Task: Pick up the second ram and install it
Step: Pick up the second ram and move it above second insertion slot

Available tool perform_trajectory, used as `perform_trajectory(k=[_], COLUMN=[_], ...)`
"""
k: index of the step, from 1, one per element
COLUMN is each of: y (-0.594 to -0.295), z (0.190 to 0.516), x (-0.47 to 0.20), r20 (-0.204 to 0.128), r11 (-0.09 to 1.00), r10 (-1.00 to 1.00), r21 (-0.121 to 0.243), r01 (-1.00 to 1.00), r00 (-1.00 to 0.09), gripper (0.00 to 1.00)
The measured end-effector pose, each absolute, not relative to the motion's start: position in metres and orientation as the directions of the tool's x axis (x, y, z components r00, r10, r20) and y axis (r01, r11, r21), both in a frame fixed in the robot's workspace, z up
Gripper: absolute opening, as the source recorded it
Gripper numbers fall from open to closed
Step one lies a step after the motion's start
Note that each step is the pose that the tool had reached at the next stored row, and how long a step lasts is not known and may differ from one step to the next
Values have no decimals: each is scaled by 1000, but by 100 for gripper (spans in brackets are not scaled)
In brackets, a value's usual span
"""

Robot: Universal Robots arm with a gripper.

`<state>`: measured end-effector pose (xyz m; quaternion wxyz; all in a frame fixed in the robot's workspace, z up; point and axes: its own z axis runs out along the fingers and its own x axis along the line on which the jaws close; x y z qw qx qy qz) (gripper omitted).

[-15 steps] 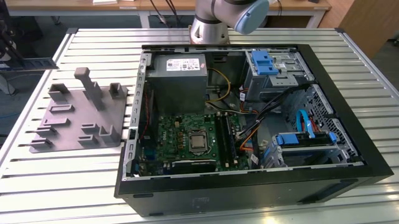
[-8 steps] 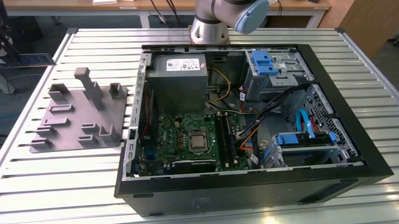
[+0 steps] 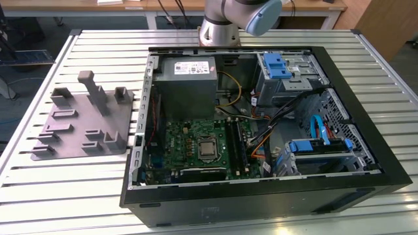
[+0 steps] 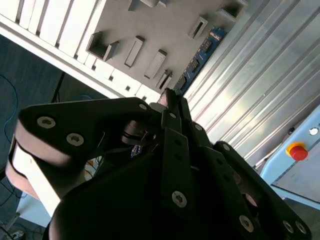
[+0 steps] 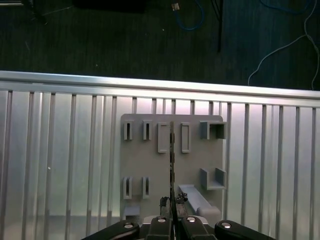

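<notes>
The tool [image 5: 172, 206] is clamped on the second ram [image 5: 171, 155], which sticks out edge-on from between its tips over the grey tray [image 5: 150, 170] in the first wrist view. In the exterior view the tray lies on the slatted surface [image 3: 65, 196], to the exterior view's left of the open computer case [image 3: 261, 198]. The case holds a green motherboard [image 3: 189, 142], a grey power supply [image 3: 186, 83], blue-latched drive cages [image 3: 284, 68] and loose cables [image 3: 315, 128].

Likely lab: slatted aluminium worktable [image 3: 65, 196]
</notes>
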<state>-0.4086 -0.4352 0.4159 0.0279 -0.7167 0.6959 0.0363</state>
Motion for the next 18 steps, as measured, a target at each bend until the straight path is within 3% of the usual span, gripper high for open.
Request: perform_trajectory(k=[3,18], y=[-435,-435], z=[416,416], x=[-409,-386], r20=[-46,-45], r11=[-29,-29], r10=[-999,-999], r21=[12,14], r01=[-999,-999], r00=[29,29], gripper=[14,14])
